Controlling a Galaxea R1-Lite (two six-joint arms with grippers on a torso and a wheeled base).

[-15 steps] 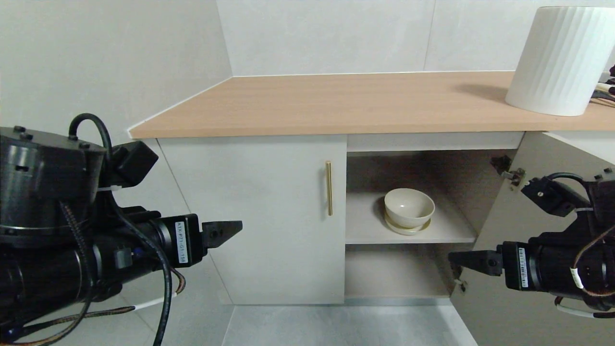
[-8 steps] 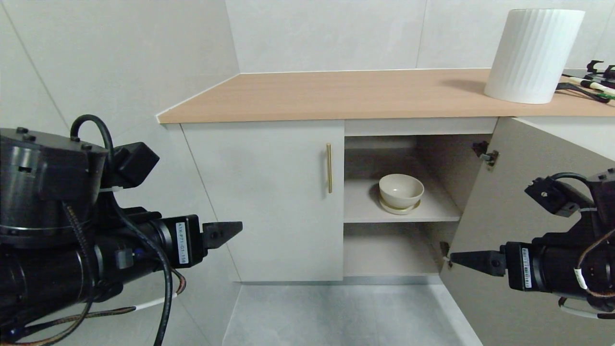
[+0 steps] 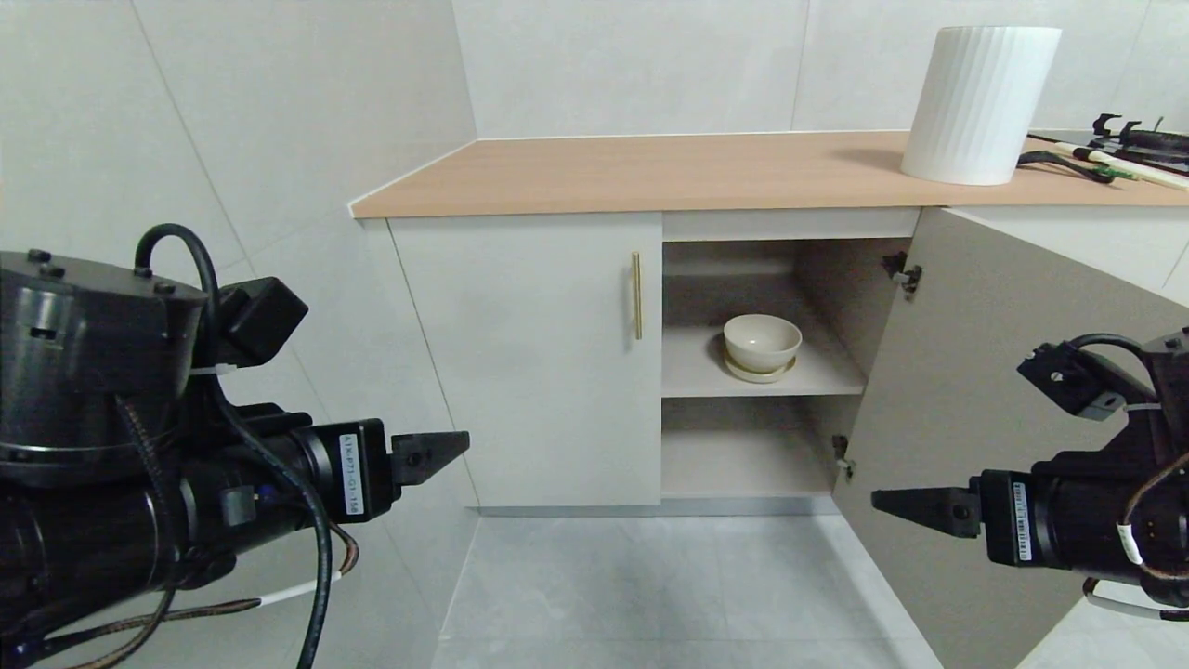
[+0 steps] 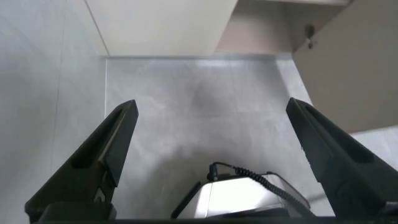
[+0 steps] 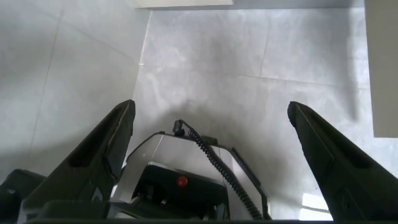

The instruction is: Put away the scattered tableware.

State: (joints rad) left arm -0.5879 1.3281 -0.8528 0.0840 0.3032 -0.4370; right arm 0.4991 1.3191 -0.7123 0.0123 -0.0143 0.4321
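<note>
Left gripper (image 3: pixel 437 455): held out low in front of the wall left of the cabinet. In the left wrist view its fingers (image 4: pixel 99 162) are spread wide over the grey floor tile (image 3: pixel 650 595), with nothing between them.

Left cabinet door (image 3: pixel 529 362): shut, with a slim brass handle (image 3: pixel 636 295) at its inner edge.

Open compartment: a cream bowl (image 3: pixel 762 341) sits upright on a pale saucer (image 3: pixel 757 374), on the upper shelf (image 3: pixel 822 376) towards the front. The lower shelf (image 3: pixel 743 465) carries nothing that I can see.

Right cabinet door (image 3: pixel 975 390): swung wide open towards the robot.

Right gripper (image 3: pixel 915 509): low in front of that open door, well apart from the bowl. Its fingers are spread wide and it carries nothing.

Countertop (image 3: pixel 650 172): a white ribbed cylinder (image 3: pixel 975 102) stands at the right. Past it, at the far edge, lie some thin dark-handled utensils (image 3: pixel 1115 153), too small to identify.

Judgement: the bowl and saucer look stowed, so that part seems done. What is probably left is closing the right door. If the utensils count as tableware, they need collecting too.
</note>
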